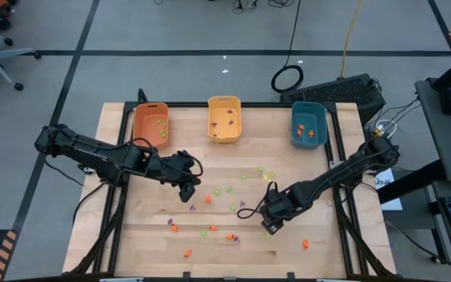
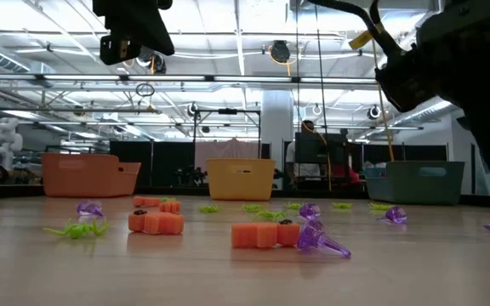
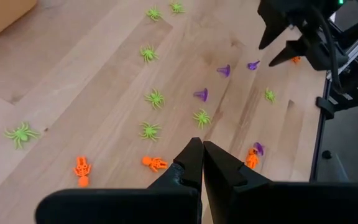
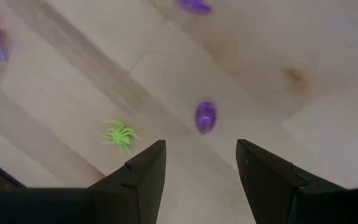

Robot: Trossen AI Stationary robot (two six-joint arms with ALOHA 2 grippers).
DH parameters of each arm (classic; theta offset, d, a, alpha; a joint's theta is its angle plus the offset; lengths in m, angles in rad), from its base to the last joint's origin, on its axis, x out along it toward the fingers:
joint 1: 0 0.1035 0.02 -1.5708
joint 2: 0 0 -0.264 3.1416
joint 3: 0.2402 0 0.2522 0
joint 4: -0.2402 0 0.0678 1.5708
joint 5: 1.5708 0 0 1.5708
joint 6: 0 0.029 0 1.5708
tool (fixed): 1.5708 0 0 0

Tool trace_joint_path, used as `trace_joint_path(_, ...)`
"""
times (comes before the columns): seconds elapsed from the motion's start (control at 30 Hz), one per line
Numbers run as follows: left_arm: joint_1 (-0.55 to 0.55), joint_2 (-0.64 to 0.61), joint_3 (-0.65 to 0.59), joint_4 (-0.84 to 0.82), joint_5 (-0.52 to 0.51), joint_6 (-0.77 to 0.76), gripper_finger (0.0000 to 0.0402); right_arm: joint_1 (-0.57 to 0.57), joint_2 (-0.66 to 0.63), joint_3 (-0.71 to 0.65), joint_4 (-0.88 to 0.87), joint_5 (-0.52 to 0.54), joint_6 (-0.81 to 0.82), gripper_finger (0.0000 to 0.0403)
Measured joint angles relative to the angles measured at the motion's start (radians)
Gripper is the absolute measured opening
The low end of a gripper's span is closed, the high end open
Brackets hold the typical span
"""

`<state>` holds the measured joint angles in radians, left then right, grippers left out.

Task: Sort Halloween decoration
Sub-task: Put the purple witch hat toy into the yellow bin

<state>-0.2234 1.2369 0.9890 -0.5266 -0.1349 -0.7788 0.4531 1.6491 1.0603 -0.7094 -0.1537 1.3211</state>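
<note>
**Right pincer over a purple piece**

Left pincer (image 1: 186,190) clenched, empty, hovering mid-counter (image 1: 131,235). Right pincer (image 4: 201,163) released above a purple trinket (image 4: 205,116), green spider (image 4: 120,135) just beside it. I'd centre, descend straight, avoid the spider. Decorations scattered across the counter. Hard to tell: height above the wood, bin contents.

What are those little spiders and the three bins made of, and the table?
Spiders: probably moulded plastic, uniformly bright green with thin stiff legs. Bins: apparently plastic too, thin walls in flat solid colours. Table: wood by its look, pale planks with visible grain and a knot.
</note>
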Motion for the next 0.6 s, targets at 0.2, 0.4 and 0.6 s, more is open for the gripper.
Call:
trace_joint_path(0.2,0.0,0.0,0.0,-0.007,0.004,0.0,0.0013,0.014,0.028,0.0,0.018,0.05,0.0,0.018)
trace_joint_path(0.4,0.0,0.0,0.0,-0.006,0.005,-0.002,0.0013,0.014,0.041,0.0,0.025,0.102,-0.021,0.018)
trace_joint_path(0.6,0.0,0.0,0.0,-0.007,0.006,-0.002,0.0013,0.014,0.041,0.0,0.018,0.101,-0.001,0.0164)
